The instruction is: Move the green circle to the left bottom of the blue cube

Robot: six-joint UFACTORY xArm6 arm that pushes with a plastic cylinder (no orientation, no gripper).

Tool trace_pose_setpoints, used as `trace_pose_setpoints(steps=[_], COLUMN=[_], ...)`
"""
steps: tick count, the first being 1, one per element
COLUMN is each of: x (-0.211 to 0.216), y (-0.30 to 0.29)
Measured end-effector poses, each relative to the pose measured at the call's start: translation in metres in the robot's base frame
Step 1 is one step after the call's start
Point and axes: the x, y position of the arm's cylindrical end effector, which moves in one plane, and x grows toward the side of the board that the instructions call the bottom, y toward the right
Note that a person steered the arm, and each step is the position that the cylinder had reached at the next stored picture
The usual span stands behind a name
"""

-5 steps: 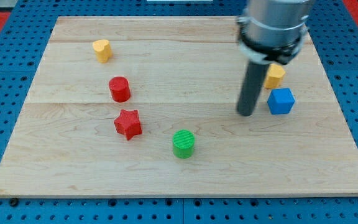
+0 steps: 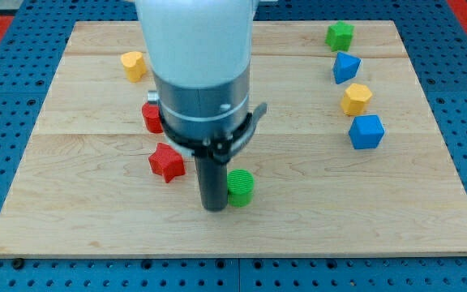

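The green circle (image 2: pixel 241 187) stands on the wooden board (image 2: pixel 96 211) near the view's bottom centre. My tip (image 2: pixel 213 206) rests on the board right against the circle's left side. The blue cube (image 2: pixel 366 131) sits at the view's right, far from the circle and higher up in the view. The arm's wide grey body covers the middle of the board above the tip.
A red star (image 2: pixel 166 162) lies just left of my tip. A red cylinder (image 2: pixel 151 118) is partly hidden behind the arm. A yellow block (image 2: pixel 134 64) is at upper left. A green block (image 2: pixel 340 36), another blue block (image 2: pixel 345 67) and a yellow hexagon (image 2: pixel 356 99) line up above the blue cube.
The arm has swung from beside the blue cube across to the view's left and down, and my tip now sits at the green circle's left side. The blocks have not moved.
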Motion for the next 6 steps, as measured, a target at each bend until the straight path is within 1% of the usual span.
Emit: trace_pose_setpoints(steps=[1,2,4,5,6], x=[-0.011,-0.011,-0.038,-0.036,-0.036], y=[0.024,0.072,0.15,0.173,0.144])
